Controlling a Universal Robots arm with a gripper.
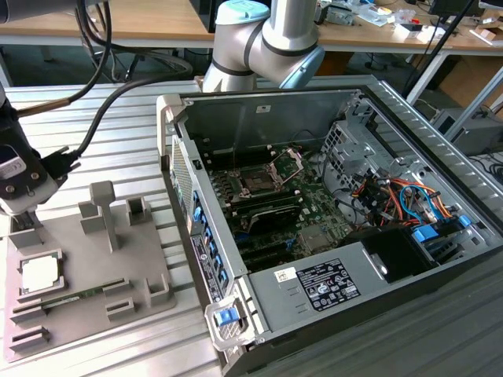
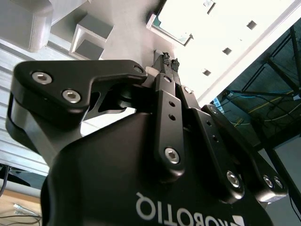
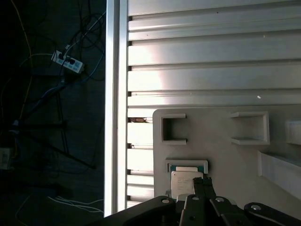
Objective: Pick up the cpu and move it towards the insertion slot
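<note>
Ribbed aluminium forms the surface (image 1: pixel 118 133), with wooden desks (image 1: pixel 118 22) behind it. At the exterior view's left the fingers (image 1: pixel 25 224) hang low over a grey plastic tray (image 1: pixel 98 263). In both wrist views their tips sit together with nothing between them. The cpu (image 1: pixel 39 273) lies flat in a square recess of the tray, silver top up. It is just beside the fingers, and in the first wrist view their tips cross the cpu's (image 3: pixel 184 182) edge. Whether they touch it I cannot tell. A thin green memory stick (image 1: pixel 75 297) lies in the tray next to the cpu. Further right stands an open computer case (image 1: pixel 259 100). The insertion slot (image 1: pixel 258 182) sits on the green board inside it, well apart from the cpu, with its metal load plate (image 1: pixel 288 162) swung up. The arm (image 1: pixel 271 35) rises behind the case.
</note>
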